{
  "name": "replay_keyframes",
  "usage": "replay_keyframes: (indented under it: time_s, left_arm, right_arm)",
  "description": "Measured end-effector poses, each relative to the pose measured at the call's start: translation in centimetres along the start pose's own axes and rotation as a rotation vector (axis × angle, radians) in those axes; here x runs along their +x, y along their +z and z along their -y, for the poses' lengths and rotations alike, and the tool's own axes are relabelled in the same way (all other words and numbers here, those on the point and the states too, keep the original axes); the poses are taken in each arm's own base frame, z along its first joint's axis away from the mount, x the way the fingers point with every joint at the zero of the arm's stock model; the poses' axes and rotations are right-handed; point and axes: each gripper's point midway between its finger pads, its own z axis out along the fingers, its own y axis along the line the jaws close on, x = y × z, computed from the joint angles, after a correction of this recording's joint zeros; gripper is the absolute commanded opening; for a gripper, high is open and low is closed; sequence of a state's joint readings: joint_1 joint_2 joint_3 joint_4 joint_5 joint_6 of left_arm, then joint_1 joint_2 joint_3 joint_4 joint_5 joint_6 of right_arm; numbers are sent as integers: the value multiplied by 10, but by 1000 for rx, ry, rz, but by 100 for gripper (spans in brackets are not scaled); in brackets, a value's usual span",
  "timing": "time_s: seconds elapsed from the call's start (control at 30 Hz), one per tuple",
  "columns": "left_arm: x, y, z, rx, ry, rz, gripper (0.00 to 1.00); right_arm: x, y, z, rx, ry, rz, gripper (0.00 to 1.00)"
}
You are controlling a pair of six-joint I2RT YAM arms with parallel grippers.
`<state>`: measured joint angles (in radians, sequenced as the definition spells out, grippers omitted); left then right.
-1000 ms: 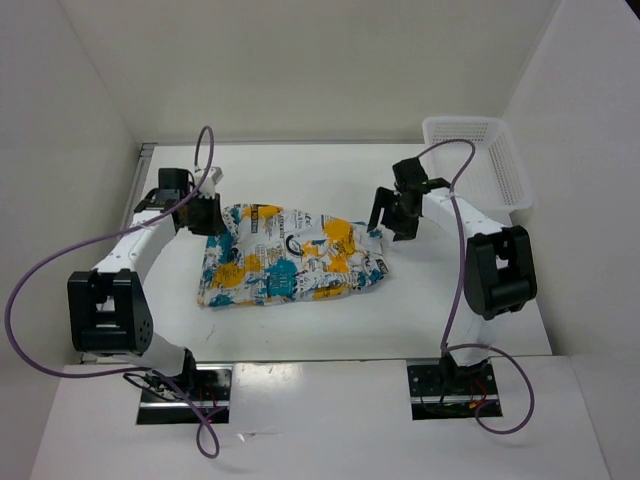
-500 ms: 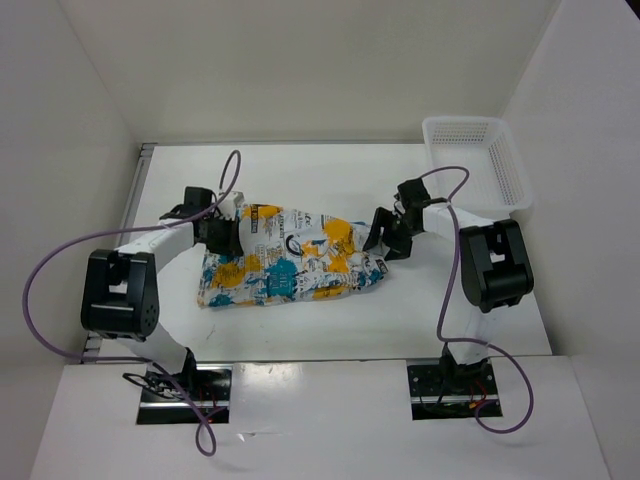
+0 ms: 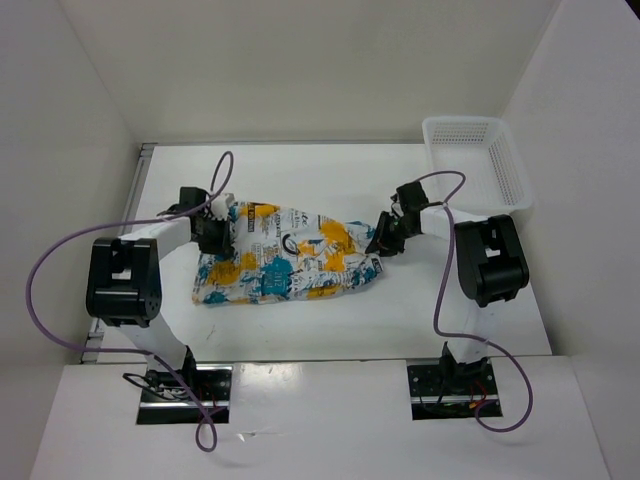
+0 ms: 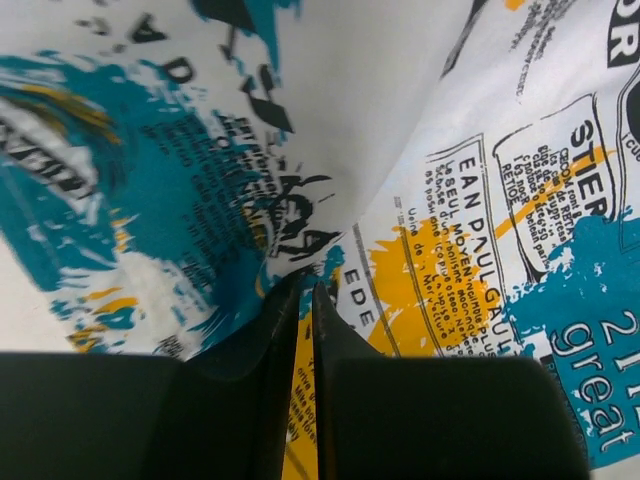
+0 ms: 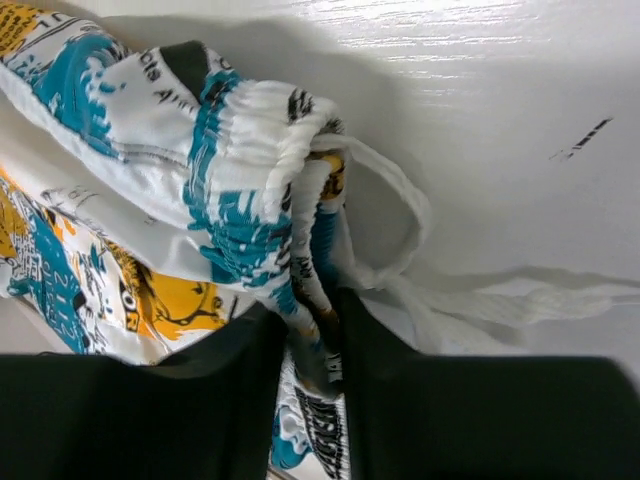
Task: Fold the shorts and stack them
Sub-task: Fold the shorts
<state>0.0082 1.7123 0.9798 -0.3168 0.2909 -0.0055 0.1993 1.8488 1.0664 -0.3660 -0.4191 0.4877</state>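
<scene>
The shorts (image 3: 285,258), white fabric with teal, yellow and black print, lie spread across the middle of the table. At their left edge my left gripper (image 3: 212,232) is shut and empty against the fabric (image 4: 300,330); the cloth shows in the thin slot between its black fingers (image 4: 250,380). My right gripper (image 3: 385,240) is at the shorts' right end. It is closing on the gathered elastic waistband (image 5: 310,300), with a white drawstring (image 5: 420,290) looping out beside it.
A white plastic mesh basket (image 3: 480,165) stands at the back right corner of the table. White walls enclose the table on the left, back and right. Purple cables (image 3: 60,260) arc off both arms.
Both grippers came down onto the shorts' opposite ends. The right jaws closed most of the way from wide open onto the waistband. The left gripper came down onto the left edge.
</scene>
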Motion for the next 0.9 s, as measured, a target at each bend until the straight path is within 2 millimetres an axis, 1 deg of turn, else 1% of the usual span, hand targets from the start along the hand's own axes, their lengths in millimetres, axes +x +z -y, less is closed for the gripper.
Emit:
replay_keyframes:
  time_s: [0.03, 0.07, 0.13, 0.17, 0.27, 0.37, 0.43, 0.53, 0.67, 0.73, 0.8, 0.9]
  left_arm:
    - [-1, -2, -1, -3, -2, 2, 18]
    - [-3, -5, -2, -9, -5, 6, 19]
    - [-8, -16, -7, -23, -15, 26, 22]
    - [-11, -22, -10, -32, -21, 40, 23]
    - [-19, -39, -23, -65, -46, 88, 23]
    - [-17, -44, -34, -89, -71, 101, 20]
    - [-8, -42, -40, -106, -88, 81, 19]
    - [7, -33, -43, -110, -103, 40, 19]
    - [17, -16, -42, -92, -107, 8, 17]
    - [12, -12, -39, -79, -91, 28, 17]
    - [6, -6, -30, -59, -59, 43, 15]
    - [-2, 2, -12, -22, -6, 62, 15]
  right_arm:
    - [0, 1, 0, 1, 6, 0, 23]
    - [-1, 2, 1, 4, 11, 1, 14]
    - [-2, 2, 3, 17, 19, 8, 6]
    - [-3, 2, 4, 25, 23, 12, 0]
    - [-9, 0, 7, 67, 27, 33, 0]
    - [-20, -4, 13, 127, 22, 70, 0]
    - [-28, -8, 18, 179, 17, 98, 0]
    - [-35, -13, 27, 244, 14, 122, 0]
    - [-40, -22, 36, 318, 11, 145, 0]
    - [-42, -29, 39, 351, 9, 153, 0]
    - [-46, -38, 38, 379, 5, 168, 0]
    - [-61, -56, 32, 411, -12, 218, 0]
